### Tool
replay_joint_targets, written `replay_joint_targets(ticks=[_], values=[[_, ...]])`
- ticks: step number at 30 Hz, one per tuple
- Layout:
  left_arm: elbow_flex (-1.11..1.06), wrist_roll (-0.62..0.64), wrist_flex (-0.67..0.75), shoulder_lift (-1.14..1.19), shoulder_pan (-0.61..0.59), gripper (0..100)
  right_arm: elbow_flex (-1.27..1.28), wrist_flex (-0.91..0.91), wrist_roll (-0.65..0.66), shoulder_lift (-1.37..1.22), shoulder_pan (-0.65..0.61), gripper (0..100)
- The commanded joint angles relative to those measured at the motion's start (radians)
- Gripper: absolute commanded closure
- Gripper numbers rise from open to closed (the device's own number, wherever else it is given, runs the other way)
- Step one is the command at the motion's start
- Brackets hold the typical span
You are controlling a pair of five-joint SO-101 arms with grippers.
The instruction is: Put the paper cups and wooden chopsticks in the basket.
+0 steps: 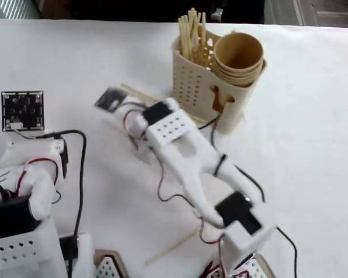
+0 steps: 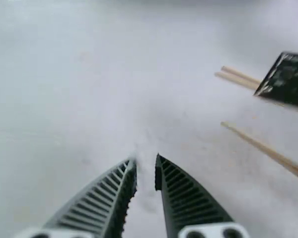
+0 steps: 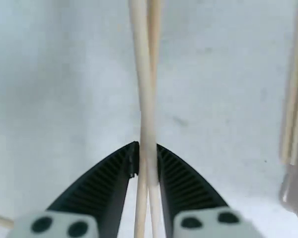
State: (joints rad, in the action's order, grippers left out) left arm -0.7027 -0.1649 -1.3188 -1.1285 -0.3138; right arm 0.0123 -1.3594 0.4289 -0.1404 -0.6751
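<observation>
The fingers of the right gripper [image 3: 146, 148] are pinching one pale wooden chopstick, with a second behind it on the table, near the cream perforated plastic basket [image 1: 192, 87]; the sticks are crossing slightly, so one is likely risking slipping loose; the left gripper [image 2: 145, 161] is holding its fingers barely parted, empty.

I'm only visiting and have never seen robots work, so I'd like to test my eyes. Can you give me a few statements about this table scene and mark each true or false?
1. The paper cups sit stacked inside the basket. True.
2. The right end effector grips a paper cup. False: it is shut on a chopstick.
3. The left end effector holds nothing. True.
4. Every chopstick is already in the basket. False: a loose chopstick lies on the table near the arms' bases.
</observation>
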Motion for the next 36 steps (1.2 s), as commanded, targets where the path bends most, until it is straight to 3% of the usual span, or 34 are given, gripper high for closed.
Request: replay_joint_targets(ticks=[1,7,12,36], values=[[-0.008,0.002,0.025,-0.013,-0.007,92,-0.017,-0.002,0.002,0.154,0.059,98.0],[-0.054,0.002,0.072,-0.013,-0.007,92,-0.018,0.064,0.0,0.311,0.137,98.0],[-0.052,0.002,0.072,-0.013,-0.007,92,-0.018,0.194,-0.078,0.38,0.188,98.0],[-0.055,0.002,0.064,-0.013,-0.007,92,-0.11,0.914,-0.321,0.381,0.364,97.9]])
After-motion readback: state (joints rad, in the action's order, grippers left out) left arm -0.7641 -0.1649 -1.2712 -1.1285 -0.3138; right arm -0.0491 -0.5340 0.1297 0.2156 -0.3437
